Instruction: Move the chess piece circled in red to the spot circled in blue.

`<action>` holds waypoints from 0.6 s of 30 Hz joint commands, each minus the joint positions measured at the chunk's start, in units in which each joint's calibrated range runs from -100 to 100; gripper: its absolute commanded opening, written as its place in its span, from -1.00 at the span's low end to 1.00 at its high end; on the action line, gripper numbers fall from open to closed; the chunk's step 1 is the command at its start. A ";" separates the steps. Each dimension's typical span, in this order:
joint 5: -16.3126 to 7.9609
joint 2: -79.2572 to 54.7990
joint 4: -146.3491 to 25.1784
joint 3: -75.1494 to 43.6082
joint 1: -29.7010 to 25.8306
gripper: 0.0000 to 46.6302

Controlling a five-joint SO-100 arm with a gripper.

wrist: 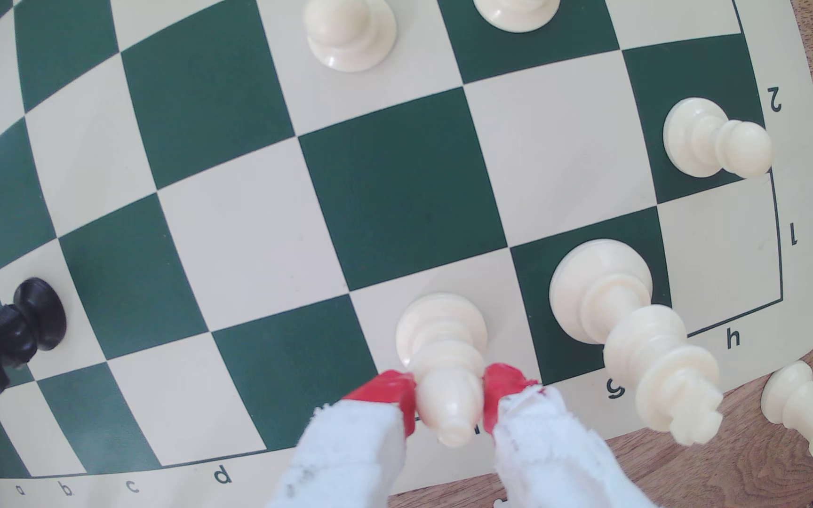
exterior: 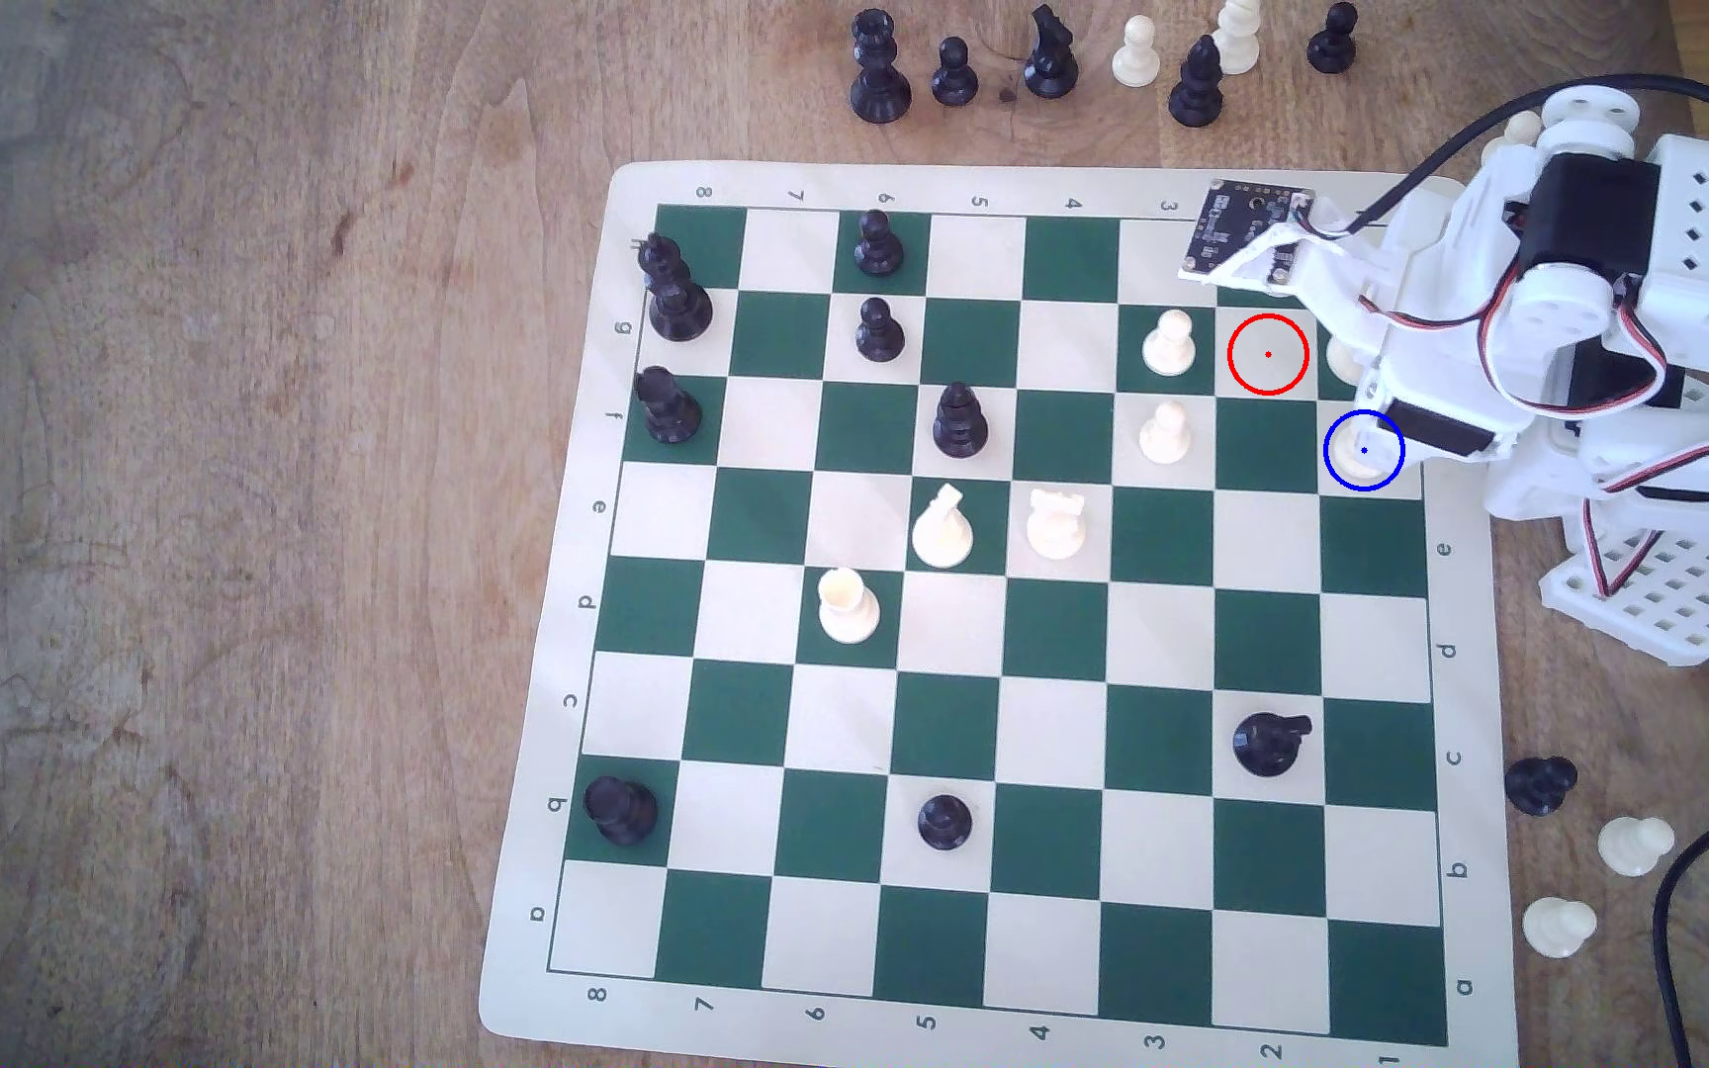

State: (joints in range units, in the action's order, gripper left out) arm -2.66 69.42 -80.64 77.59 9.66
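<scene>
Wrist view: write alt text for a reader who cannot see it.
Two red-tipped fingers close around the slim top of a cream chess piece standing on a cream square of the board. A taller cream piece stands on the adjacent green square, pawns beyond, a black piece farther off.

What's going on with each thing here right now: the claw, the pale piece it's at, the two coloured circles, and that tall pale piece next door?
Gripper: shut on the chess piece, red pads at both sides.
Chess piece: upright, base on a cream square.
Blue-ringed spot: partly covered by the gripper.
Red-ringed square: bare.
Tall cross-topped piece: standing on the neighbouring green square.
</scene>
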 commanded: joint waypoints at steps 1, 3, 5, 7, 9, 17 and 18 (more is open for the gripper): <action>0.15 0.53 -0.12 -0.71 0.16 -0.99; 0.15 0.45 -0.20 -0.71 0.23 -0.99; 0.15 -0.23 -0.12 -0.62 0.31 -0.99; 0.15 -0.57 -0.03 -0.43 0.39 -0.99; -0.10 -0.74 0.21 -0.34 0.55 -0.73; -0.49 -0.06 0.87 -1.43 0.78 -0.09; -0.49 -0.06 0.62 -1.98 0.86 -0.09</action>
State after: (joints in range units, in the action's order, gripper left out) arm -3.00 69.17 -80.16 77.77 10.18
